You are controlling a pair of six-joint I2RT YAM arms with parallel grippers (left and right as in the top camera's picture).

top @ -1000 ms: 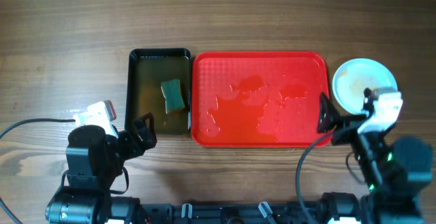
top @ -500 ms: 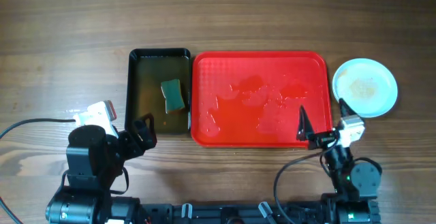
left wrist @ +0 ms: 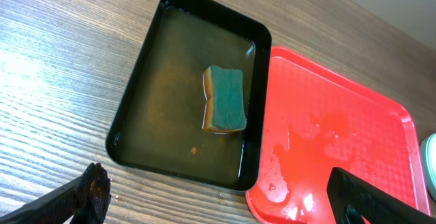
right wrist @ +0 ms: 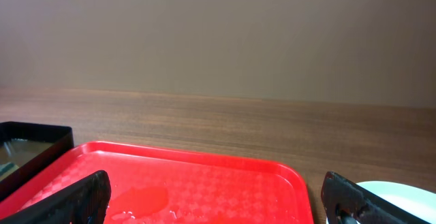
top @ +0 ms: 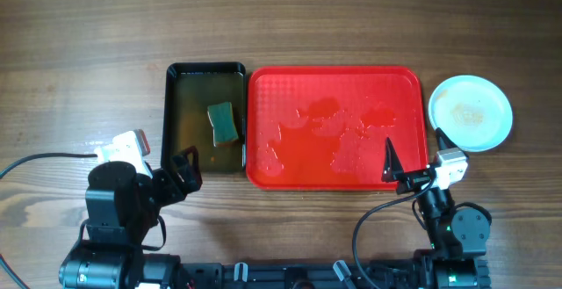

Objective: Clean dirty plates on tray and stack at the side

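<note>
Both the left gripper (top: 186,169) and the right gripper (top: 415,154) are hanging open near the worktop's (top: 88,43) front edge. The wet red tray (top: 299,87) is sitting centrally, and the plates (top: 470,113) are lying just beside it, toward the right edge.

Overhead, how many plates (top: 470,111) lie stacked right of the tray (top: 290,87) cannot be told; the left wrist view cuts the tray's right end off.

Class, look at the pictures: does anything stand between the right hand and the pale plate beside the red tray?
Nothing visible does. The right hand is open at the tray's near right corner; the plate lies on the table just beyond it.
</note>
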